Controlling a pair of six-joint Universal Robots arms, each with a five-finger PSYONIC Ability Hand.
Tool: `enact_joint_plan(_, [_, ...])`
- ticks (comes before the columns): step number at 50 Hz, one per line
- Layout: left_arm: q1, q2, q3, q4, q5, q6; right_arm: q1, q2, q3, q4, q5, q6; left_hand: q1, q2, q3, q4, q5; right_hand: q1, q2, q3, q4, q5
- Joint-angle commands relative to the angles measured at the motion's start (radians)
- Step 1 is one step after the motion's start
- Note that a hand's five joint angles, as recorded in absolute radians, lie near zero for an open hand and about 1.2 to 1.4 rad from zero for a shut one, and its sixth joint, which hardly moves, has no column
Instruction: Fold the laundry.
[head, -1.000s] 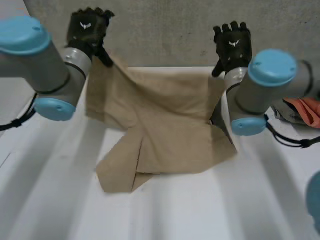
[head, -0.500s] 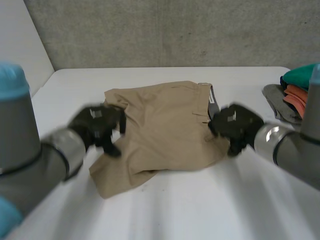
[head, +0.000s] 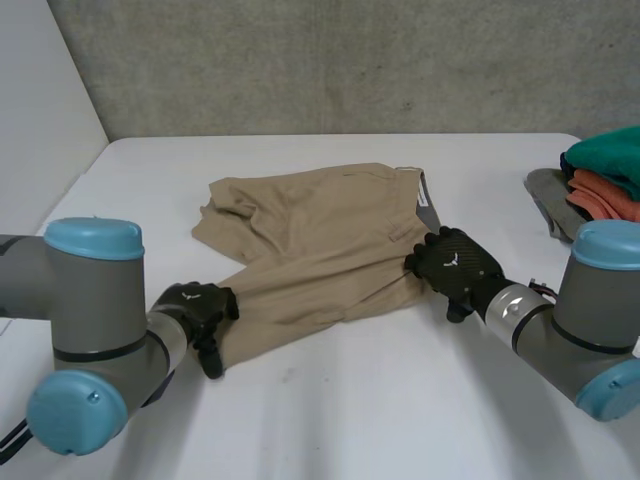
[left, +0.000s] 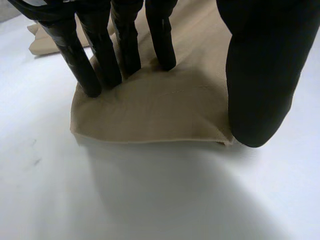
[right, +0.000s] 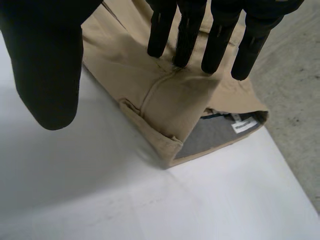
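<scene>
Tan shorts (head: 320, 250) lie across the middle of the white table (head: 400, 400), waist toward the right hand, one leg running to the left hand, the other leg bunched on the far side. A pile of clothes (head: 600, 180) sits at the table's right edge, well apart.

Left hand (head: 195, 308): fingers (left: 125, 45) straight, tips pressing the leg end just behind the hem (left: 150, 137); thumb (left: 257, 75) apart at the hem corner; nothing clamped.

Right hand (head: 455, 268): fingers (right: 187, 30) straight, tips on the cloth beside the waistband (right: 215, 132); thumb (right: 47, 65) apart over bare table; no grip.

Handling, as judged: the cloth is light, soft and limp, and will sag and crease wherever unsupported. The waistband and the hem look thicker and firmer. Pinch both layers there, at the corners
</scene>
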Motion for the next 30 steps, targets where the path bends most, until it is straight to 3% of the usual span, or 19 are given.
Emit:
enact_joint_plan(1, [-0.028, -0.026, 0.024, 0.069, 0.0, 0.041, 0.009, 0.043, -0.049, -0.028, 0.002, 0.003, 0.181, 0.189, 0.185, 0.193, 0.188, 0.145, 0.168, 0.168, 0.156, 0.148])
enact_joint_plan(12, [-0.051, -0.051, 0.052, 0.211, -0.063, 0.058, 0.022, 0.156, -0.146, -0.097, 0.033, 0.007, 0.876, 0.885, 0.881, 0.889, 0.884, 0.309, 0.332, 0.332, 0.321, 0.312])
enact_joint_plan(16, [-0.052, -0.043, 0.055, 0.201, -0.06, 0.059, 0.03, 0.158, -0.161, -0.131, 0.056, 0.02, 0.959, 0.967, 0.963, 0.971, 0.966, 0.952, 0.975, 0.974, 0.963, 0.955])
enact_joint_plan(24, [-0.044, 0.138, 0.062, 0.114, -0.054, 0.052, 0.05, -0.04, -0.128, -0.082, 0.125, 0.117, 0.959, 0.967, 0.963, 0.971, 0.966, 0.953, 0.976, 0.976, 0.964, 0.956])
enact_joint_plan(30, [-0.008, 0.389, 0.118, 0.046, -0.012, 0.004, 0.03, -0.298, -0.189, 0.198, 0.123, 0.157, 0.959, 0.967, 0.963, 0.971, 0.966, 0.953, 0.976, 0.976, 0.964, 0.956])
